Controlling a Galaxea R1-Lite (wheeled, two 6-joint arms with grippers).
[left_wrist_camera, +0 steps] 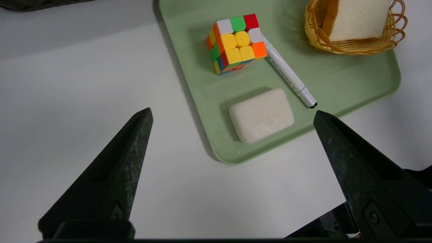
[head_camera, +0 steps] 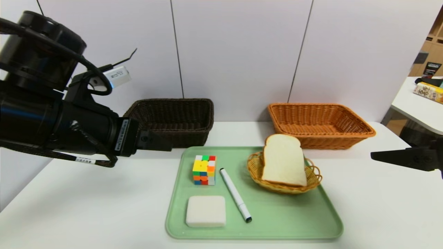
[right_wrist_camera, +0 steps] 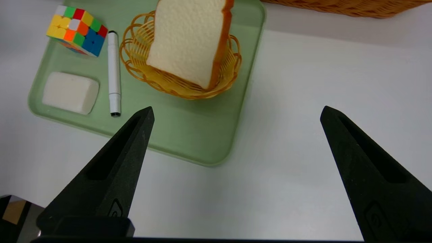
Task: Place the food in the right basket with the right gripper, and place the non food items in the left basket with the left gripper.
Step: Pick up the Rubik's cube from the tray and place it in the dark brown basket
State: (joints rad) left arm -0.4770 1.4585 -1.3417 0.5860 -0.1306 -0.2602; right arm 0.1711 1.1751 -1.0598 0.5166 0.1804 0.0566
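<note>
Both hands wide, empty: left hand [left_wrist_camera: 233, 116] above the counter [head_camera: 86, 193] left of the tray [head_camera: 277, 214], right hand [right_wrist_camera: 236, 113] at its right. Bread [head_camera: 283, 160], cube [head_camera: 204, 170], pen [head_camera: 235, 194], soap [head_camera: 206, 211] sit on the tray.

A smooth matt green plastic tray [head_camera: 263, 224] rests on a smooth white table [head_camera: 380, 207]. Two woven wicker baskets stand behind: a dark brown basket [head_camera: 173, 119] and an orange basket [head_camera: 318, 124]. The cube [head_camera: 204, 169] looks glossy plastic; the white block [head_camera: 206, 211] looks matt, possibly soap.
</note>
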